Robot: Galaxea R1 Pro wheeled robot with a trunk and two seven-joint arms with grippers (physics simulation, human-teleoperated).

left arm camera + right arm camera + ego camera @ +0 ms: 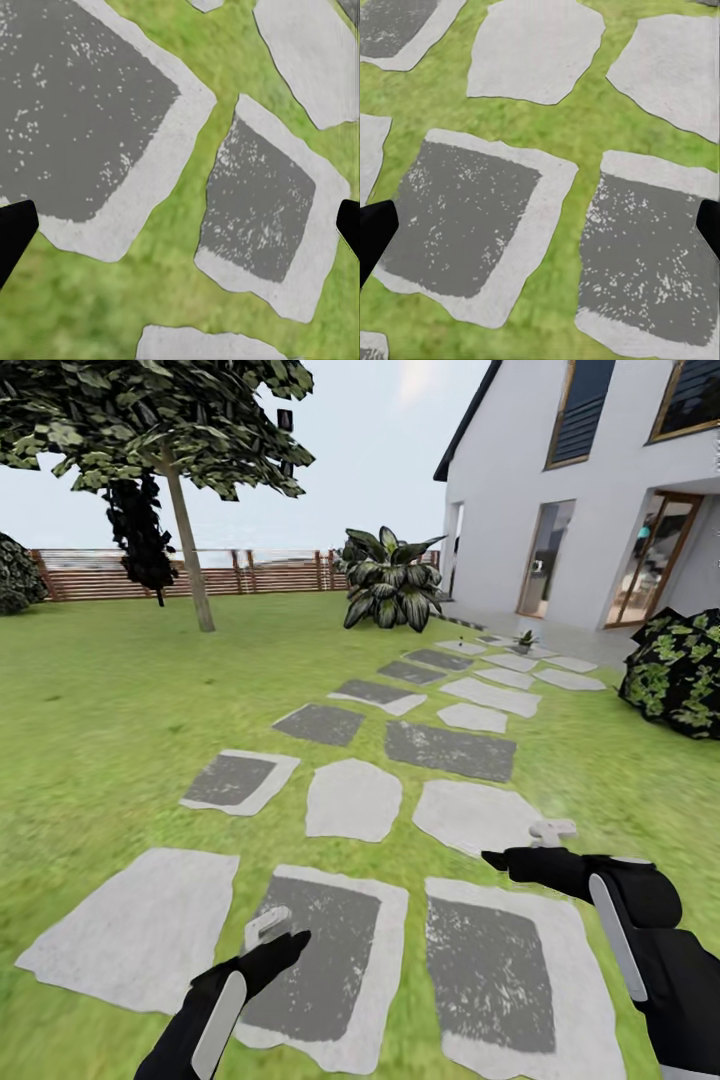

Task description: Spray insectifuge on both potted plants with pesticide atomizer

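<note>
**Empty claws over the stepping stones**

Both the left gripper (272,932) and right gripper (530,847) hang released above the stepping stones (352,798). Far ahead of them, one potted plant (524,641) sits by the house (590,490).

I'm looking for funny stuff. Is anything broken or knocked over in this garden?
No, nothing stands out. The stepping stones lie flat in the lawn, a small potted plant stands upright far down the path, and both tools, left and right, are open and empty.
</note>
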